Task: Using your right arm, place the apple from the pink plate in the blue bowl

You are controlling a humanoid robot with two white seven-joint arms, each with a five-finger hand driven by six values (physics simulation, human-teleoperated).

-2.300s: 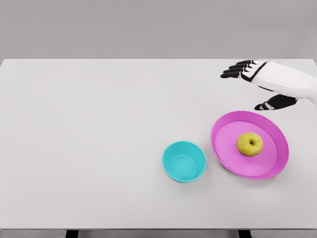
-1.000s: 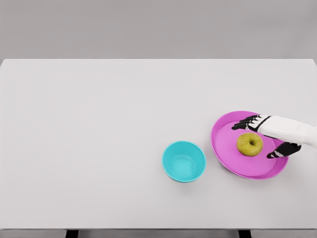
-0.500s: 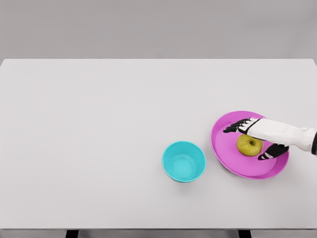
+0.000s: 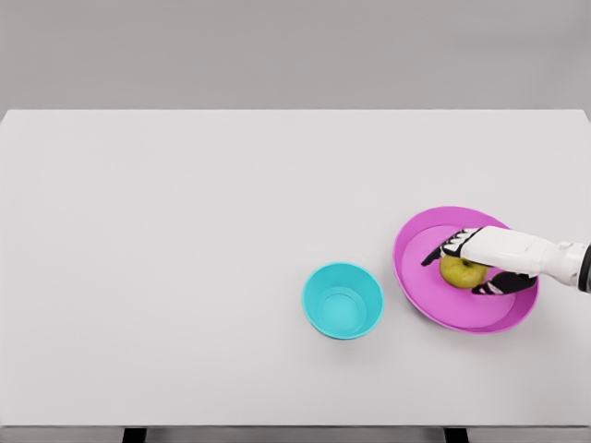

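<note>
A yellow-green apple (image 4: 458,273) lies on the pink plate (image 4: 425,286) at the right of the white table. My right hand (image 4: 452,275) reaches in from the right edge and sits over the apple. Its black fingers (image 4: 445,249) curl down over the apple's far side and the thumb (image 4: 499,285) is at the near side, but the hand is still closing on the apple. The hand hides the apple's top and right part. The blue bowl (image 4: 343,300) stands empty to the left of the plate, a small gap apart.
The white table (image 4: 185,258) spreads wide to the left and behind the bowl. Its front edge runs near the bottom of the head view and its right edge lies just past the plate.
The right hand came down from behind the plate onto the apple. In the last half second its fingers drew in and curled around the fruit. Apple, plate and bowl kept their places.
</note>
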